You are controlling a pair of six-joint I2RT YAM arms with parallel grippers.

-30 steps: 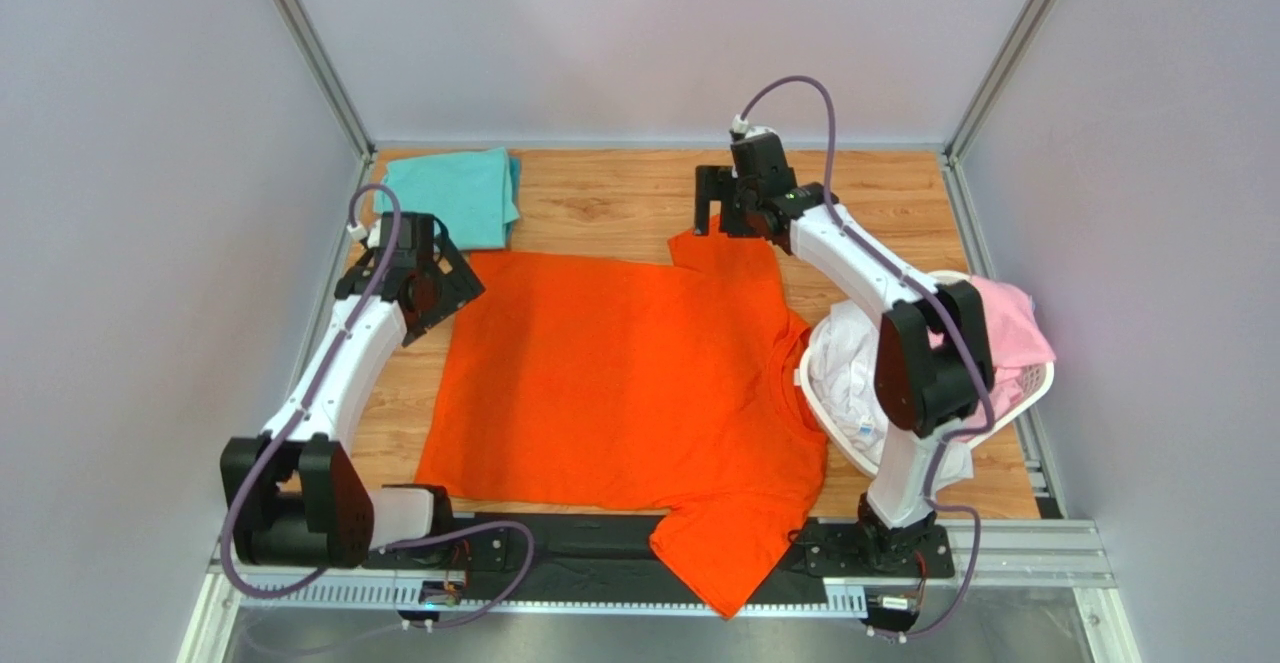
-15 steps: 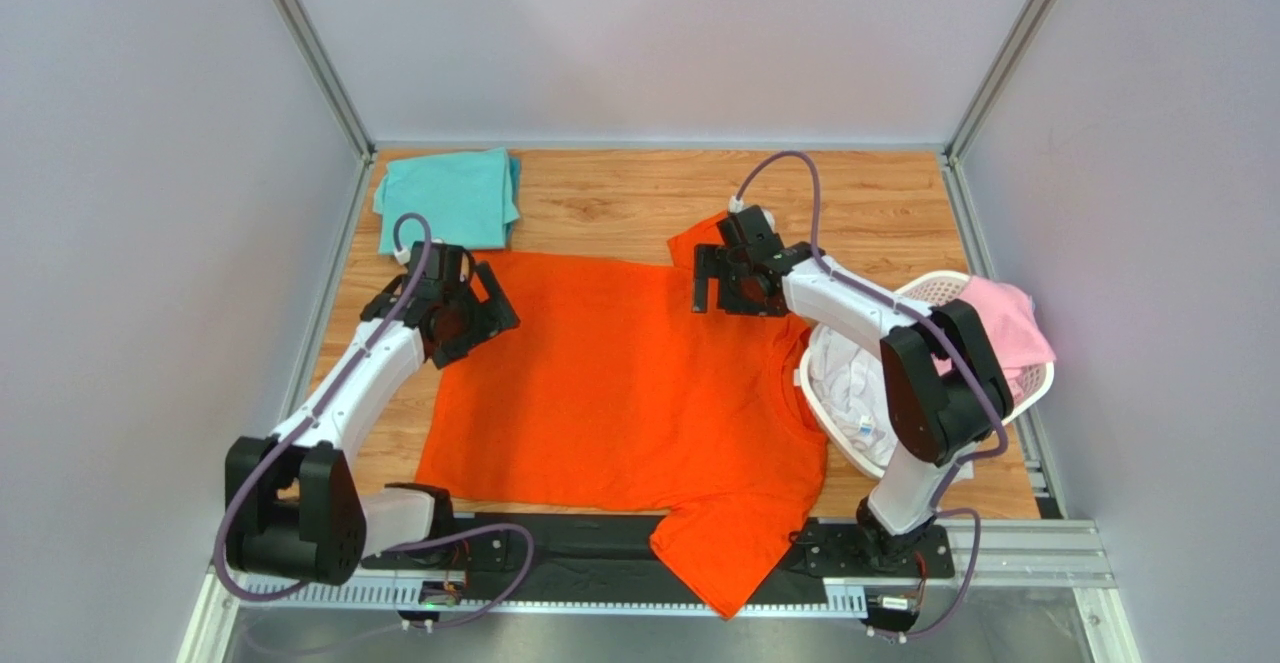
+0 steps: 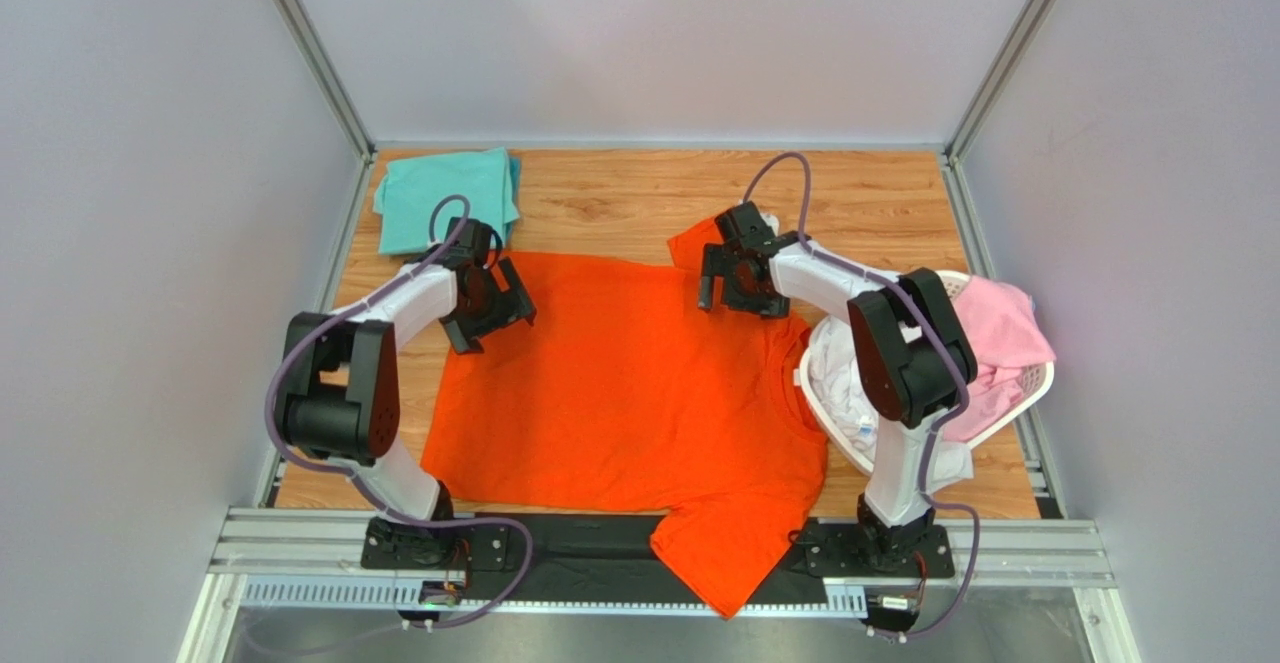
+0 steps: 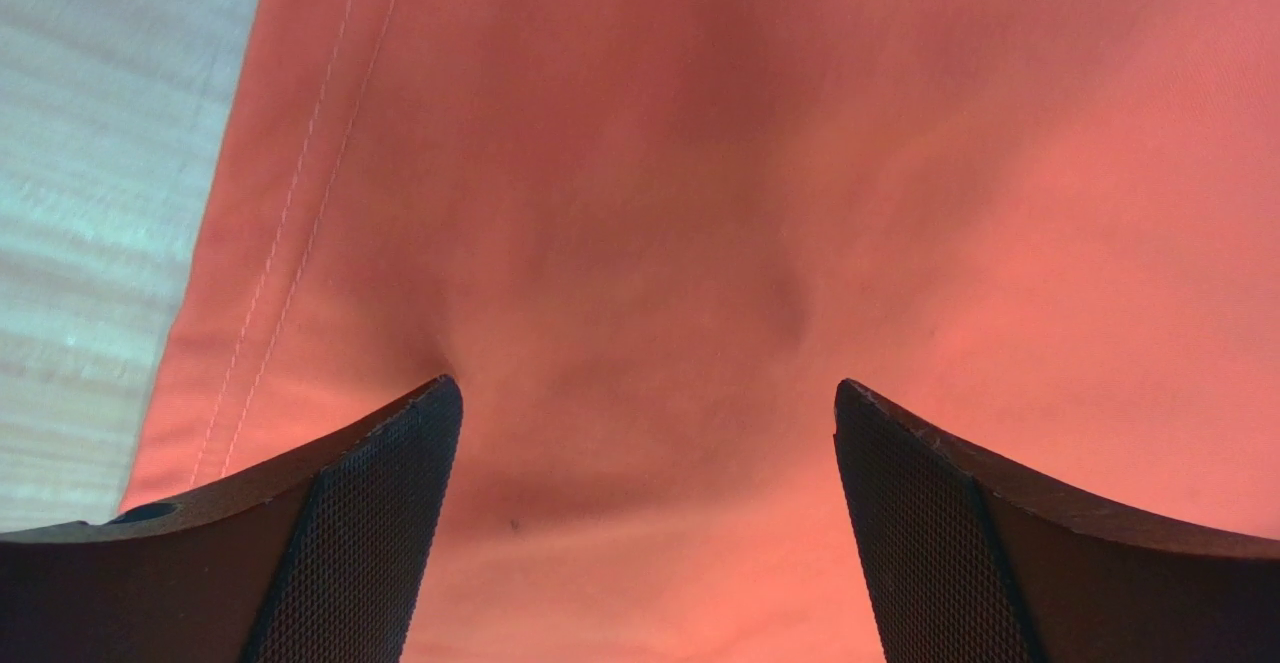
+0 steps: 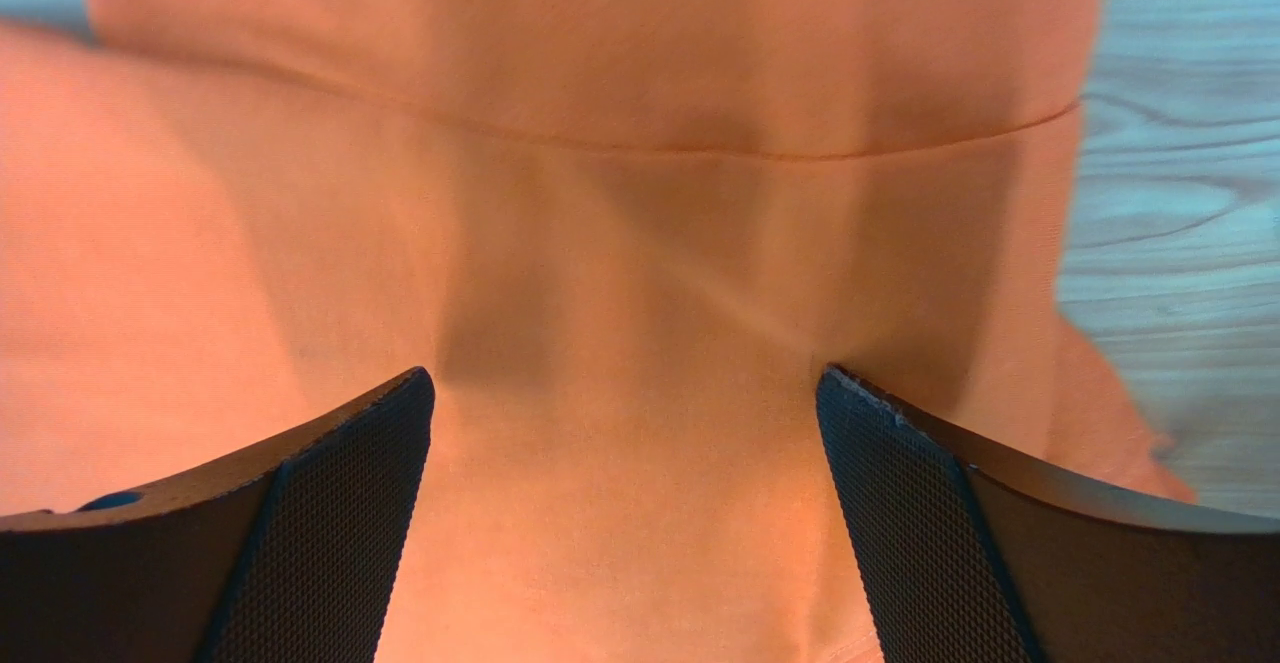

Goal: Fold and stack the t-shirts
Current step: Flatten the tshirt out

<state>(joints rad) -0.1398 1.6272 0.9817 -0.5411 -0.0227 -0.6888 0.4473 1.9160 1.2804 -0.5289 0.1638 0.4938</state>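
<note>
Smack in the middle of the bench (image 3: 631,201), got the orange-red t-shirt (image 3: 631,393) laid out flat, collar pointing right. Has one sleeve hanging off the near edge over the black rail (image 3: 594,536) and the other up at the far side. Looks pretty smooth, only light creasing.

Over at its far-left corner, seeing the left gripper (image 3: 496,318) low over the cloth, right by the hem. Going by the left wrist view, spread wide with nothing pinched. Just orange fabric with a small pucker between the fingers (image 4: 361,543), stitched hem down the left and a strip of wood beyond it. Can't tell whether the tips actually touch the cloth.

Same story on the other side. Got the right gripper (image 3: 739,300) down by the far sleeve, around the shoulder. Also spread apart and holding nothing, judging by the right wrist view. Shows a seam line crossing the fabric ahead of the fingers (image 5: 316,528) and bare wood off to the right.

Back in the far-left corner, spotted the teal t-shirt (image 3: 445,198) folded up, near the orange one's corner.

Off at the right edge, got the white basket (image 3: 1034,383) with a pink t-shirt (image 3: 1004,326) draped over its rim and a white t-shirt (image 3: 842,386) bunched inside. Orange collar sitting right up against the basket's left side.
</note>
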